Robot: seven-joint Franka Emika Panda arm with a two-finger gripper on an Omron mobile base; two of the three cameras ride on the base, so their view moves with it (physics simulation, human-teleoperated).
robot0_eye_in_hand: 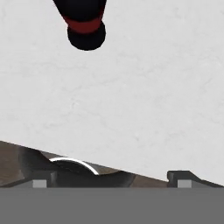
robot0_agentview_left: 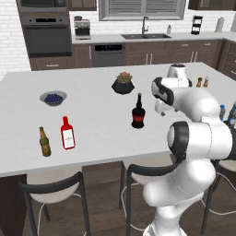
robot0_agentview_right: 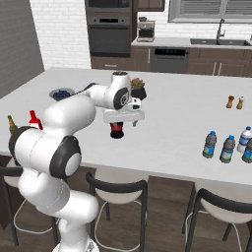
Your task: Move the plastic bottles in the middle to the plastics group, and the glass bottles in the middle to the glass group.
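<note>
While the arm bends across the right of the left base view, the black bottle point(robot0_agentview_left: 138, 112) stands upright near the middle of the white island counter point(robot0_agentview_left: 92, 133), a potted plant point(robot0_agentview_left: 123, 83) behind it and a bowl of blueberries point(robot0_agentview_left: 53, 97) off to the left; the brown beer bottle point(robot0_agentview_left: 44, 142) and the flat red bottle point(robot0_agentview_left: 67, 133) stand side by side near the front left edge, and two water bottles point(robot0_agentview_left: 223, 112) peek out at the far right behind the arm; from the right base view the gripper point(robot0_agentview_right: 122, 123) hangs just above the black bottle, hiding most of it, and I cannot tell how the jaws stand; four water bottles with blue labels stand at the right as the plastics group point(robot0_agentview_right: 245, 139), with salt and pepper shakers point(robot0_agentview_right: 235, 102) further back; through the hand view the black bottle sits at the top edge over bare counter, and the two fingertips point(robot0_eye_in_hand: 39, 182) sit well apart.
</note>
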